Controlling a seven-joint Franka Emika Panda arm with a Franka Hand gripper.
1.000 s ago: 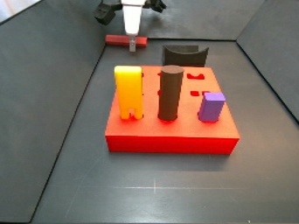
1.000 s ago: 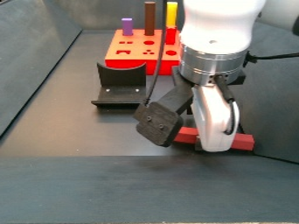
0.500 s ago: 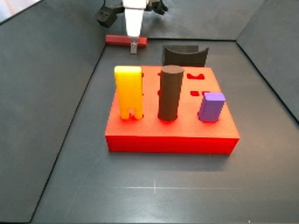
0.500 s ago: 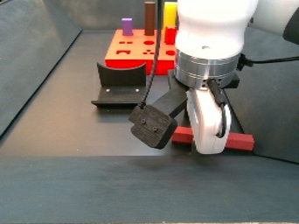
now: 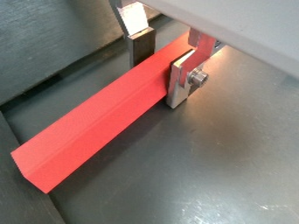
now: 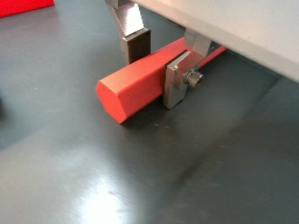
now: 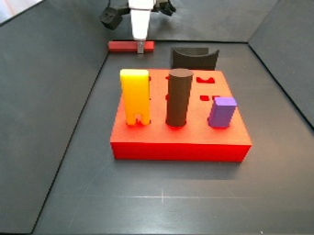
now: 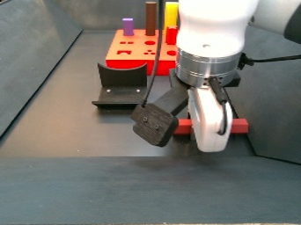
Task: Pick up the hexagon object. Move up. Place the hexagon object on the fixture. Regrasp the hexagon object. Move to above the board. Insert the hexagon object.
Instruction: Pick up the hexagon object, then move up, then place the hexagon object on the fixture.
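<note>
The tool (image 5: 162, 54) stands over the bar (image 5: 111, 109), one finger on each side of it, with the bar lying flat on the floor (image 7: 73, 184). In a side view the bar (image 7: 128, 46) lies behind the board (image 7: 182, 138), left of the fixture (image 7: 194, 59). Four pegs stand on the board.

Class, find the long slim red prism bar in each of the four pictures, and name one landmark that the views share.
Wrist view: the long slim red prism bar runs diagonally, between the gripper fingers.
Wrist view: its blunt end faces the camera, fingers either side.
Side view: at the back, beyond the red board, under the gripper.
Side view: near the front, mostly hidden by the gripper.
Shared landmark: the gripper.
</note>
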